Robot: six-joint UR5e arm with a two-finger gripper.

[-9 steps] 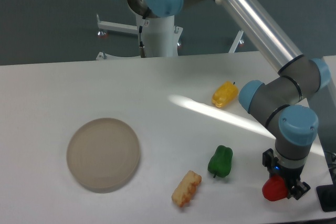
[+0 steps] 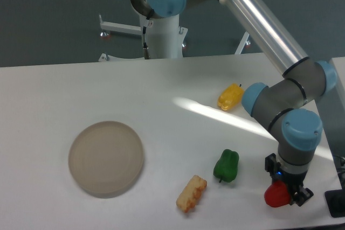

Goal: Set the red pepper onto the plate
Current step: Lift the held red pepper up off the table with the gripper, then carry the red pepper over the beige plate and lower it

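The red pepper (image 2: 275, 196) is at the front right of the table, held between the fingers of my gripper (image 2: 284, 191), which comes down on it from above and is shut on it. The pepper's right side is hidden by the fingers. I cannot tell whether it still touches the table. The plate (image 2: 106, 158), a flat beige disc, lies at the front left, far from the gripper, with nothing on it.
A green pepper (image 2: 226, 165) stands just left of the gripper. A tan ridged toy food piece (image 2: 191, 193) lies left of that. A yellow pepper (image 2: 230, 96) lies further back. A black object (image 2: 337, 204) sits at the right edge.
The gripper and the red pepper have shifted a little to the left together. Nothing else has moved.
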